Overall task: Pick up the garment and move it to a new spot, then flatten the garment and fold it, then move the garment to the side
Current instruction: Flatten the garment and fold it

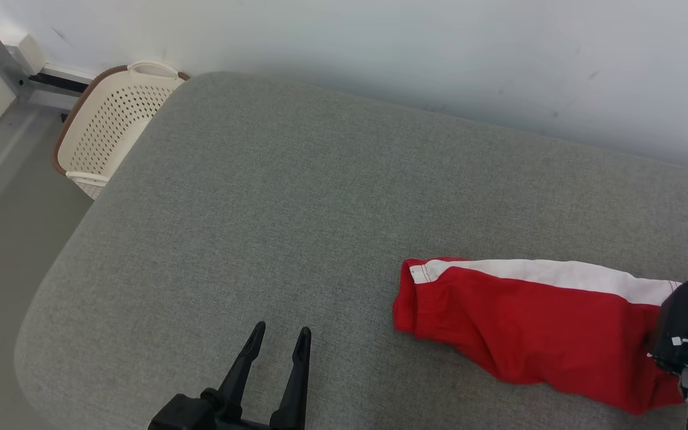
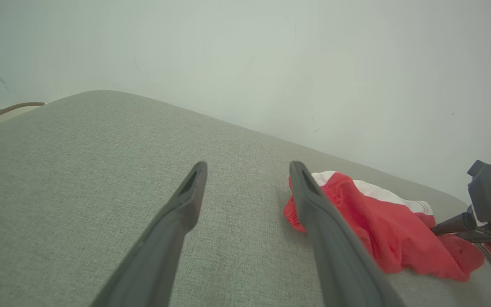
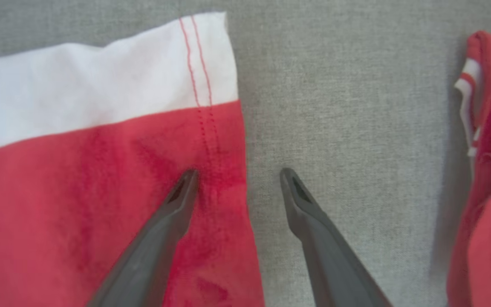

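Garment [image 1: 529, 316], red with a white side stripe, lies on grey pad [image 1: 260, 209] at near right; long axis left–right, hemmed end pointing left. Left gripper [image 1: 282, 328] spread, empty, well left of it. Right gripper [image 3: 239, 172] spread, straddling a stitched cloth edge, pinching nothing.

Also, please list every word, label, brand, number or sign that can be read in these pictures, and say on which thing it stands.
None: no text can be read in any view.
The red and white garment carries only stripes and stitching, no print.
The cream basket, the grey fabric surface and the wall bear no writing.
The small white patch on the right arm's dark housing is too small to read.
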